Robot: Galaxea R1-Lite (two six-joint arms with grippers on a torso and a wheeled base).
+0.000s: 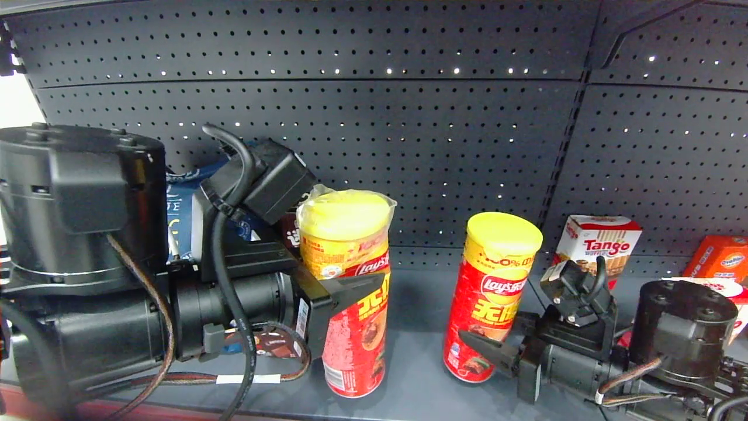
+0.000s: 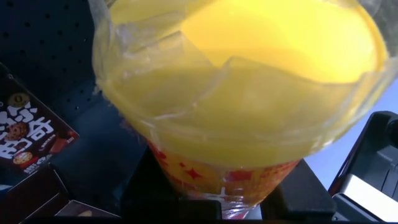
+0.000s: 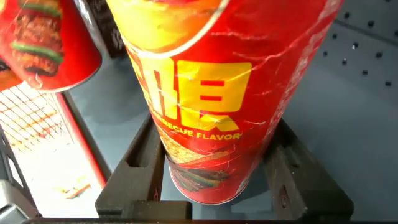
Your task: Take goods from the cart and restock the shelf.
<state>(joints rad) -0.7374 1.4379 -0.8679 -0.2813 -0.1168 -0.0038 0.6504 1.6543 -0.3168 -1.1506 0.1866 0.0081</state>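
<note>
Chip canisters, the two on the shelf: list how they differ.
Lid: the left chip canister has clear film bunched over its yellow lid; the right chip canister has a bare yellow lid.
Grip height: the left gripper clamps the left chip canister about mid-body; the right gripper sits at the right chip canister's lower part.
Shared: both are roughly upright red tubes with yellow lids.

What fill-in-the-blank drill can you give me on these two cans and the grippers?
1. The left can and the right can both have ____ lids.
2. The left gripper grips the can whose lid is wrapped in clear ____.
3. The right gripper sits at the right can's ____ half.
Missing words: yellow; plastic; lower.
</note>
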